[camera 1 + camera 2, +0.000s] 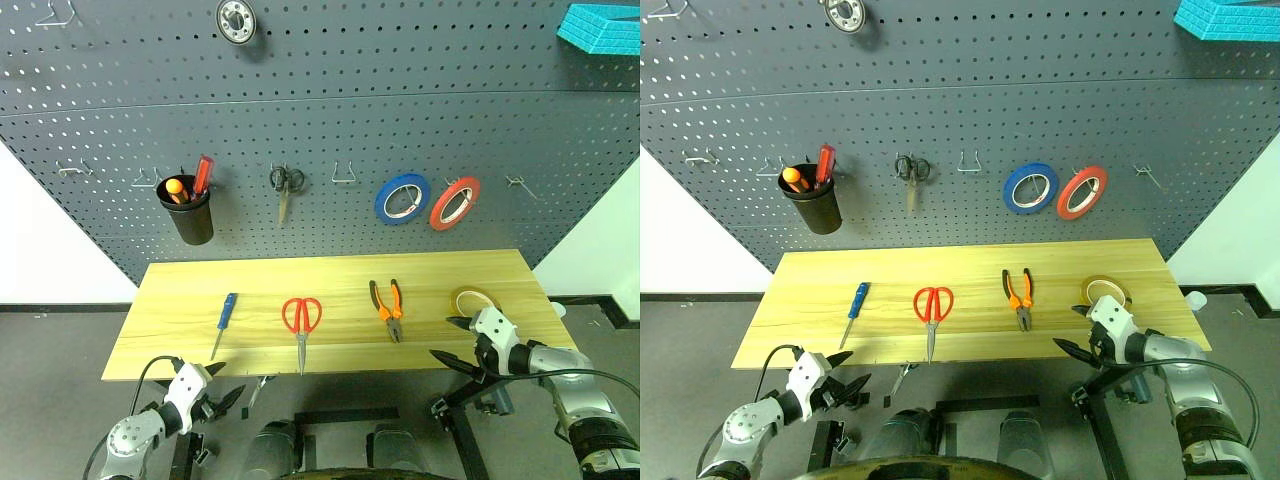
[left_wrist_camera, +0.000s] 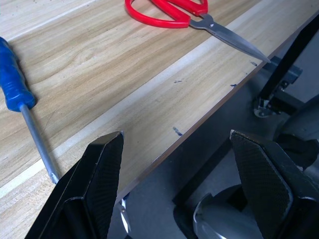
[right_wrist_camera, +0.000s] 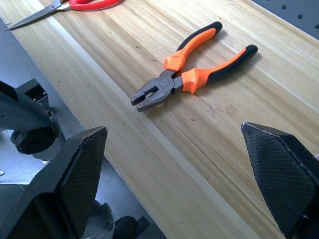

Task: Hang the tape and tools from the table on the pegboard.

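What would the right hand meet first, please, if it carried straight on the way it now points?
Probably the orange-and-black-handled pliers lying on the light wooden table; the open right hand frames them, though depth is uncertain.

light grained wood table (image 1: 440, 275), matt perforated pegboard (image 1: 330, 130), shiny metal scissors (image 1: 301, 322) blades w/ glossy handles.

Wooden table (image 1: 970, 262) below grey pegboard (image 1: 940, 110), blue-handled screwdriver (image 1: 854, 308), red scissors (image 1: 932, 312), pliers (image 1: 1019, 294), yellow tape (image 1: 1106, 289) left to right, both grippers near edge, jaws apart.
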{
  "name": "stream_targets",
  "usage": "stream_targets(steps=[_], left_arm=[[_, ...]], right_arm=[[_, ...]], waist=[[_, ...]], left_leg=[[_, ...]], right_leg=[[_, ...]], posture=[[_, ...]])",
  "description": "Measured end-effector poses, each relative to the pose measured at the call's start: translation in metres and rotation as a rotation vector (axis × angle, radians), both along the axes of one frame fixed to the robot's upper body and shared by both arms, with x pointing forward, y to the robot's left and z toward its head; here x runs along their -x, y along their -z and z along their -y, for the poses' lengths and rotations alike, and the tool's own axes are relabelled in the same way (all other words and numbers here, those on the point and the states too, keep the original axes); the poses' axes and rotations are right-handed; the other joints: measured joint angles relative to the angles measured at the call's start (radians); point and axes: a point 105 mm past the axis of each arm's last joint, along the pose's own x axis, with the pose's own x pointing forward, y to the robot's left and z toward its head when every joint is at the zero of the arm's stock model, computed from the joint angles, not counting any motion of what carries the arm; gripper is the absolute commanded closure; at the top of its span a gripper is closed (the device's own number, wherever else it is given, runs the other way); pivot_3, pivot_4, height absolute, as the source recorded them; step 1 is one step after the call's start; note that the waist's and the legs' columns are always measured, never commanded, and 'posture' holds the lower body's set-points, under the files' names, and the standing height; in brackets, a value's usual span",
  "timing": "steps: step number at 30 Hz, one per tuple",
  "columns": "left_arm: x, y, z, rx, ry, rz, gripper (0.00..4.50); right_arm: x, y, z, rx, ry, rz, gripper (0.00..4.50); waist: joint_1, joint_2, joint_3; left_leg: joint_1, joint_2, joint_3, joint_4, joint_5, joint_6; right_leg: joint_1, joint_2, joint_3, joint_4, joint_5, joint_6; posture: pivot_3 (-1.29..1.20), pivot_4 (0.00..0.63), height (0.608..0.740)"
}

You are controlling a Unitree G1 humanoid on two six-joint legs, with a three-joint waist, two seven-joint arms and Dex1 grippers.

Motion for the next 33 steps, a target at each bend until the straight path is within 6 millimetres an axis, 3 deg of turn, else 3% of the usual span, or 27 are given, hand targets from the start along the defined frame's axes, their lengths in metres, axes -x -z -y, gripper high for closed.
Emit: stream_targets(steps=[5,16,25,33], left_arm=[[-0.003,-0.002,0.001,0.015,-0.014,0.016,0.95],[-0.035,-0.029,0.013,0.041,0.012,0.127,0.95],[-0.032,-0.042,0.023,0.052,0.028,0.13,0.95],[-0.04,-0.062,0.031,0.06,0.024,0.147,0.95]], right_arm=[[0.0,0.0,0.0,0.0,0.001,0.0,0.0],[-0.014,-0.008,-0.005,-0.011,0.011,0.035,0.0],[-0.013,-0.005,-0.004,-0.016,0.016,0.032,0.0],[-0.013,-0.002,-0.002,-0.016,0.023,0.031,0.0]], waist=[[0.0,0.0,0.0],[0.0,0.0,0.0],[-0.001,0.0,0.0],[0.0,0.0,0.0]], left_leg=[[0.0,0.0,0.0,0.0,0.0,0.0],[0.0,0.0,0.0,0.0,0.0,0.0],[0.001,0.0,0.0,0.0,0.0,0.0],[0.001,0.0,0.0,0.0,0.0,0.0]], right_leg=[[0.0,0.0,0.0,0.0,0.0,0.0],[0.0,0.0,0.0,0.0,0.0,0.001],[0.001,0.0,0.0,0.001,0.0,0.0],[0.001,0.0,0.0,0.0,0.0,0.0]], posture=[[-0.05,0.03,0.725],[-0.05,0.034,0.725],[-0.05,0.036,0.725],[-0.05,0.033,0.725]])
